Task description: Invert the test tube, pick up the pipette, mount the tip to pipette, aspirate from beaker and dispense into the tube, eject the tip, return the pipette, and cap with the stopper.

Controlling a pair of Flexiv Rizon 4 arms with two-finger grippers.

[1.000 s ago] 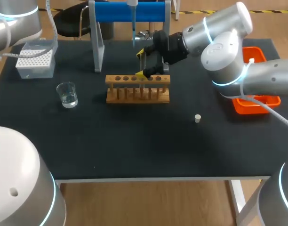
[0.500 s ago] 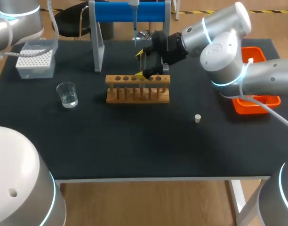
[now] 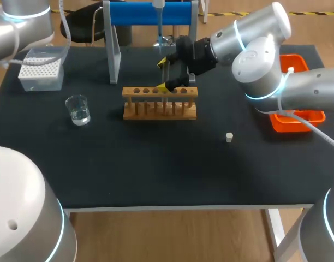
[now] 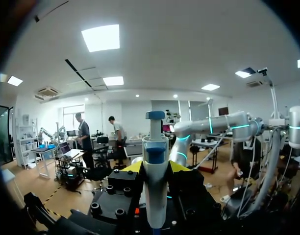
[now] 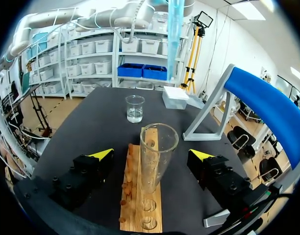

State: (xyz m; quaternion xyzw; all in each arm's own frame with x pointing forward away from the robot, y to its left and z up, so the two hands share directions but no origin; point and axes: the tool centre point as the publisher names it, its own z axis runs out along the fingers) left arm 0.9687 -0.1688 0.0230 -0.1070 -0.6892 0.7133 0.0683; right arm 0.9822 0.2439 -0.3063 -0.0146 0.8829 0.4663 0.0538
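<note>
Widely open right end effector (image 5: 151, 154) flanks tube (image 5: 158, 142).

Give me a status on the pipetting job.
Done: test tube stands mouth-up in the rack, right gripper open around it. In hand: left gripper holds the pipette. Left: dispensing into the tube, ejecting, returning; stopper lies on the table.

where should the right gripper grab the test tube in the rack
On the bare glass above the wooden rack, below the rim. The test tube stands upright, mouth up, its foot down in a hole, so bring the right gripper in level, one finger on either side.
</note>
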